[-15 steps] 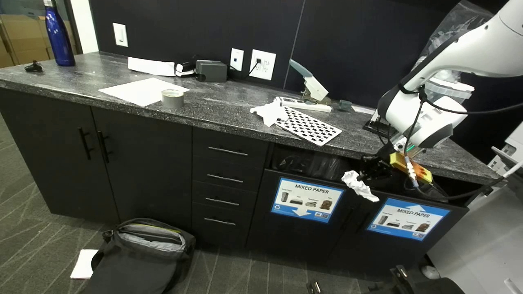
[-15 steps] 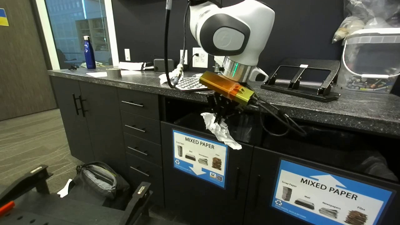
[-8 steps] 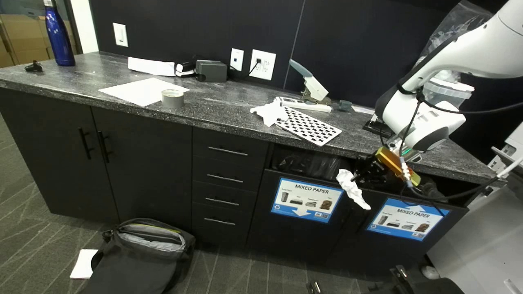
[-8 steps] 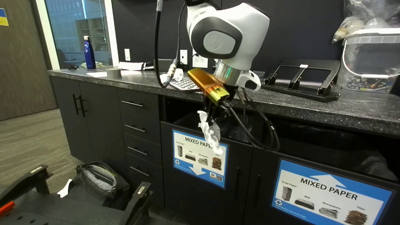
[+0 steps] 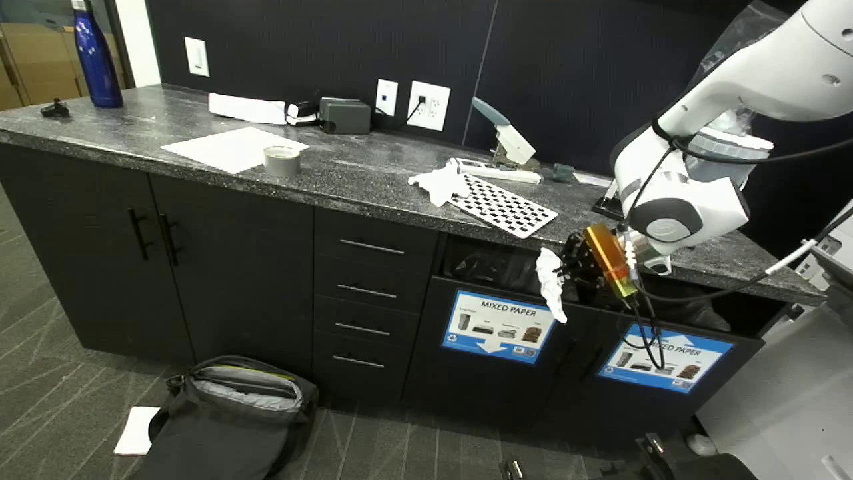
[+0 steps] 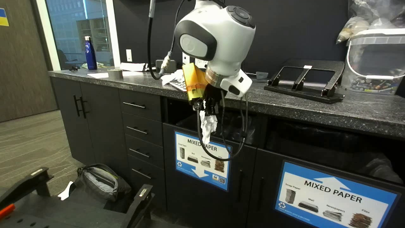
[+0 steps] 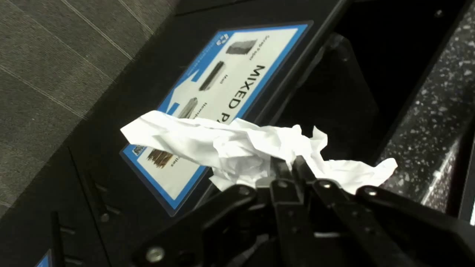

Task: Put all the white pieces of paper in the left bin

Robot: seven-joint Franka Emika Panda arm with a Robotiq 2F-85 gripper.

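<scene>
My gripper (image 7: 293, 163) is shut on a crumpled white paper (image 7: 241, 144), which sticks out on both sides of the fingers. In both exterior views the held paper (image 5: 550, 287) (image 6: 208, 125) hangs below the counter edge, in front of the left bin's opening (image 5: 496, 267) and partly over its "MIXED PAPER" sign. The left bin has a clear plastic liner; its inside is mostly dark. A second crumpled white paper (image 5: 440, 184) lies on the counter against a checkered board. A flat white sheet (image 5: 230, 150) lies farther left on the counter.
The counter edge (image 6: 253, 106) overhangs the bins. The right bin opening (image 6: 316, 139) is beside the left one. A tape roll (image 5: 281, 162), checkered board (image 5: 506, 207), large stapler (image 5: 510, 143) and black stand (image 6: 307, 84) stand on the counter. A bag (image 5: 233, 420) lies on the floor.
My gripper has moved left in both exterior views and a little up, carrying the paper. The wrist has turned, and the paper now hangs more upright. The other papers have not moved.
</scene>
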